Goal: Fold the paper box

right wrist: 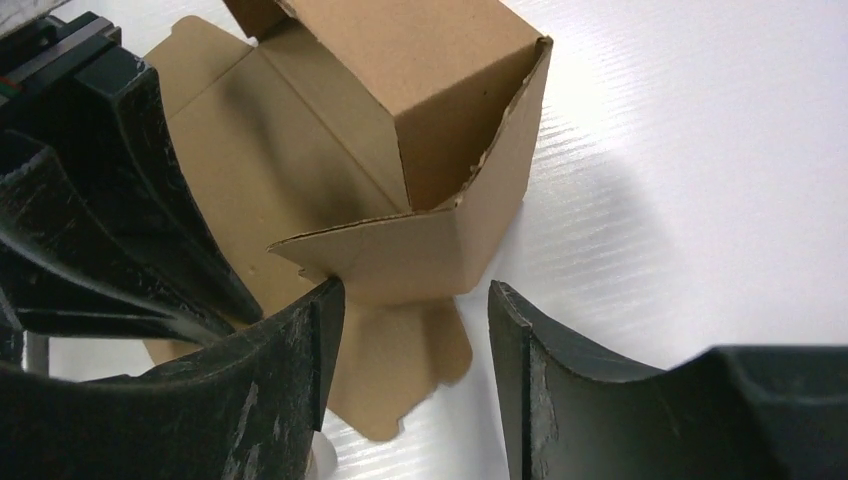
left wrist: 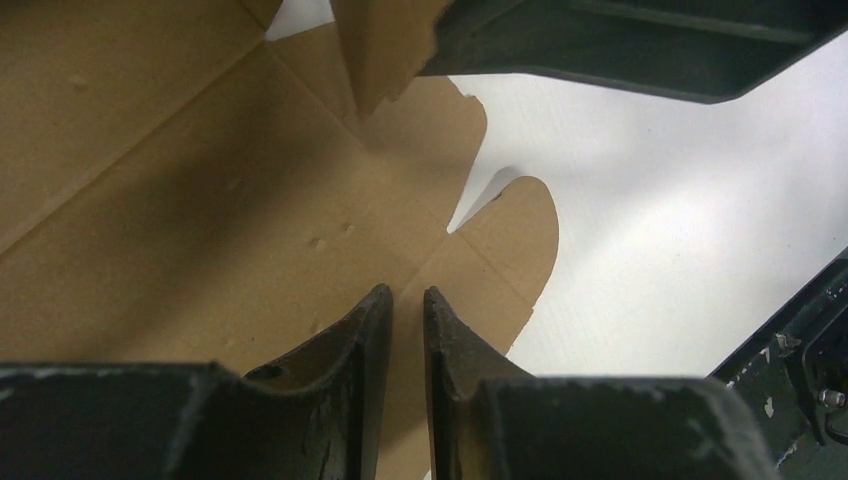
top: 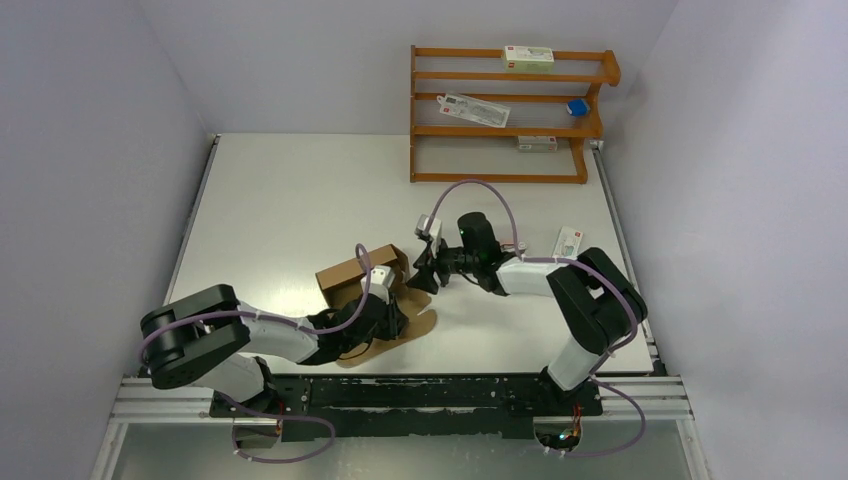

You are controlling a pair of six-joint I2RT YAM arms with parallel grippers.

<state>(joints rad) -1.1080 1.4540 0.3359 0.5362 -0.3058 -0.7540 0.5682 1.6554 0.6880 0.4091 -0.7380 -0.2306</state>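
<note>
Our right gripper (right wrist: 415, 290) gapes at the brown cardboard paper box (right wrist: 450, 60) mid-frame; whether the left gripper (left wrist: 406, 292) grips, we cannot tell; shoving may flatten it

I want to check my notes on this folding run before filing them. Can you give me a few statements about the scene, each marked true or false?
1. The paper box lies completely flat. False: one part stands folded up into walls, while other flaps lie flat on the table.
2. The right gripper has its jaws wide apart. True.
3. The wooden shelf holds white cartons. True.
4. The left gripper hangs over the wooden shelf. False: it is over the flat cardboard of the paper box.
</note>
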